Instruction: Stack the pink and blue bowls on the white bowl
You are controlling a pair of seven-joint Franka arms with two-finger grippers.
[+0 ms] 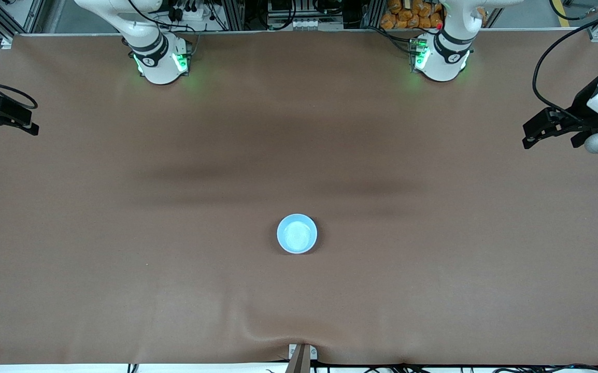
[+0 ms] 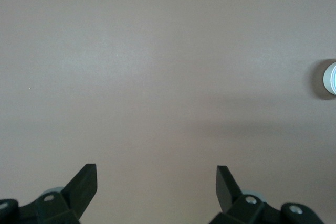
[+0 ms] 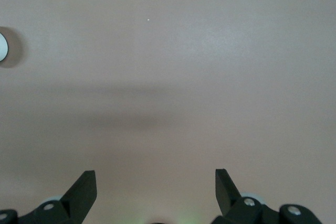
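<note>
A single light blue bowl (image 1: 297,233) stands upright on the brown table, midway between the two arms' ends and nearer the front camera than the table's middle. Its edge shows in the left wrist view (image 2: 331,77) and in the right wrist view (image 3: 2,47). The pink bowl and the white bowl are hidden or out of view. My left gripper (image 1: 531,134) hangs open over the table's edge at the left arm's end, well apart from the bowl, with bare table between its fingers (image 2: 156,174). My right gripper (image 1: 14,127) is open at the right arm's end and holds nothing (image 3: 156,179).
A brown cover (image 1: 174,259) spans the whole table, with a wrinkle at its front edge by a small bracket (image 1: 300,355). The two arm bases (image 1: 161,62) (image 1: 441,59) stand along the table's edge farthest from the front camera.
</note>
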